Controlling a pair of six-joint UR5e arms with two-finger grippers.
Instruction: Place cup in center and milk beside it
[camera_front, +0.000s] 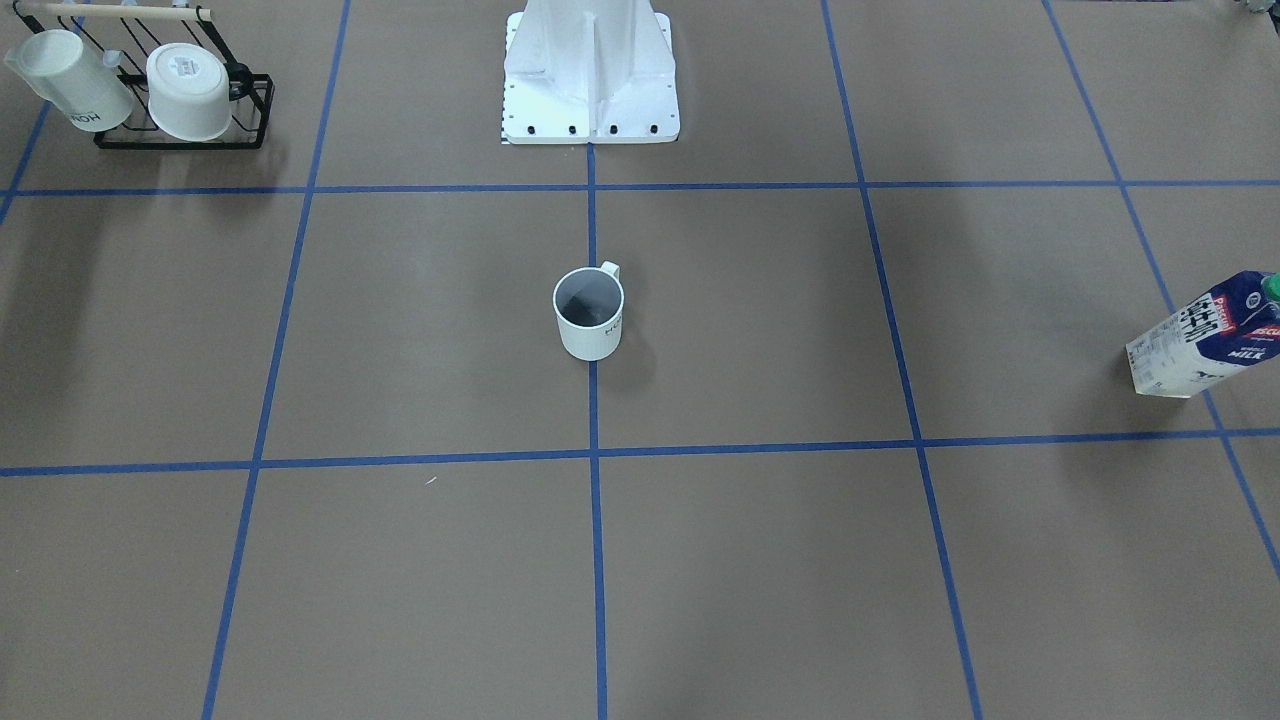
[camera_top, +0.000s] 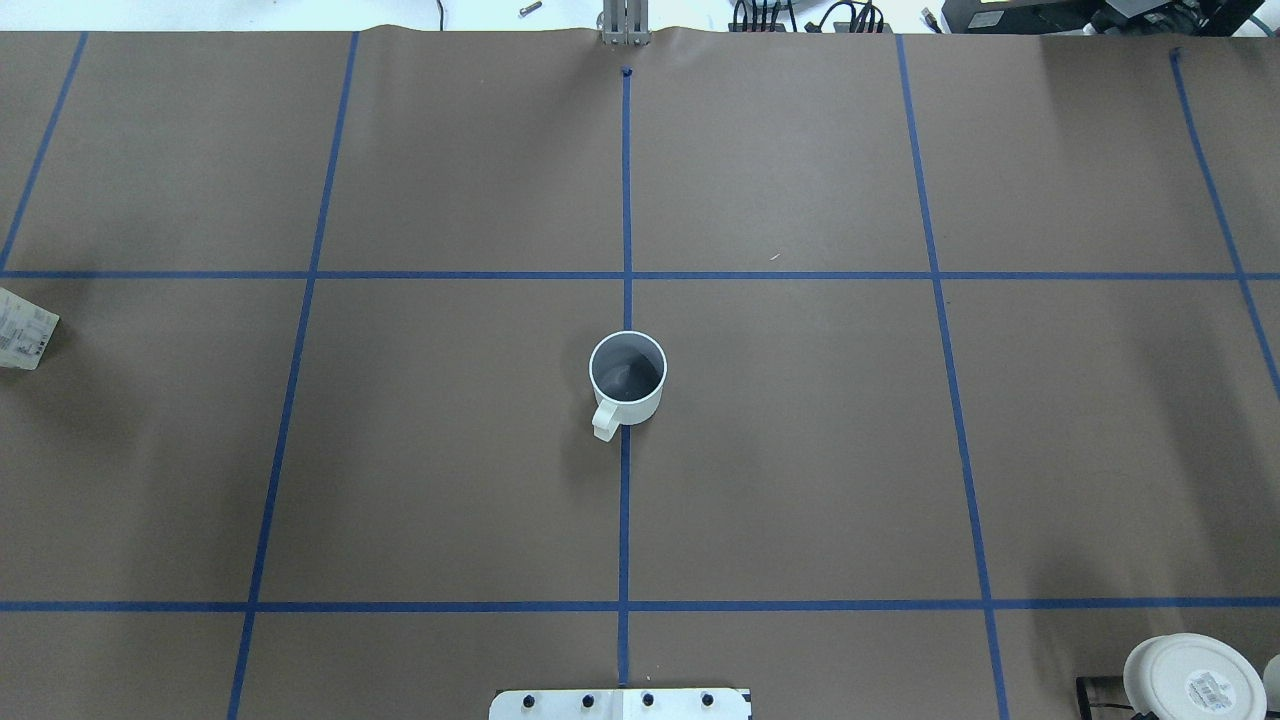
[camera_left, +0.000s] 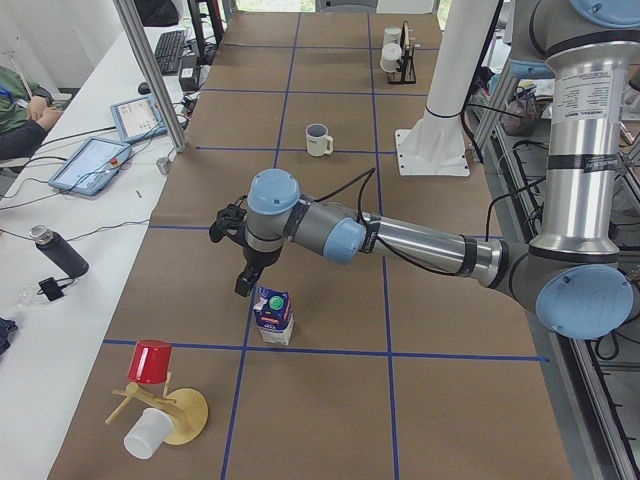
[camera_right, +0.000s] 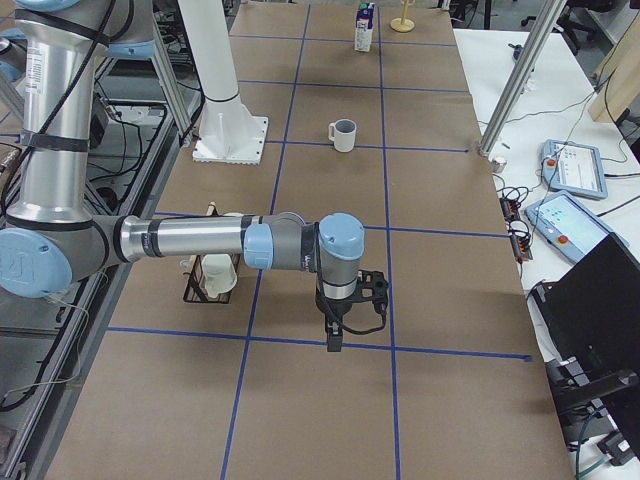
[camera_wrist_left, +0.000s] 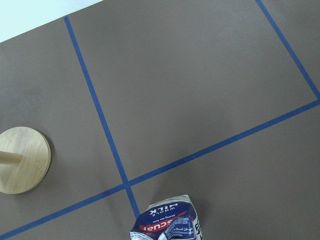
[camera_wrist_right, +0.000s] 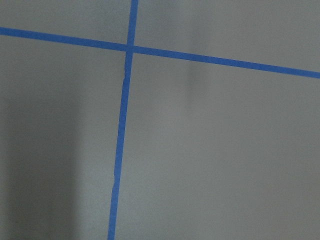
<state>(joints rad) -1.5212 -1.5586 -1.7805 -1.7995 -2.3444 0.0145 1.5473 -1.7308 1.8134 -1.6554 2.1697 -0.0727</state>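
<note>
The cup, a small white mug with a dark grey inside, stands upright on the blue tape line of the center; it also shows in the front view. The milk stands upright far off on the robot's left side. Only its edge shows in the overhead view. In the exterior left view my left gripper hangs just above and beside the carton. I cannot tell whether it is open. The carton's top shows at the left wrist view's bottom edge. My right gripper hangs over bare board; I cannot tell its state.
A black wire rack holds two other white cups at the robot's right. A wooden cup tree with a red cup stands near the milk; its round base shows in the left wrist view. The robot's white base stands behind the cup.
</note>
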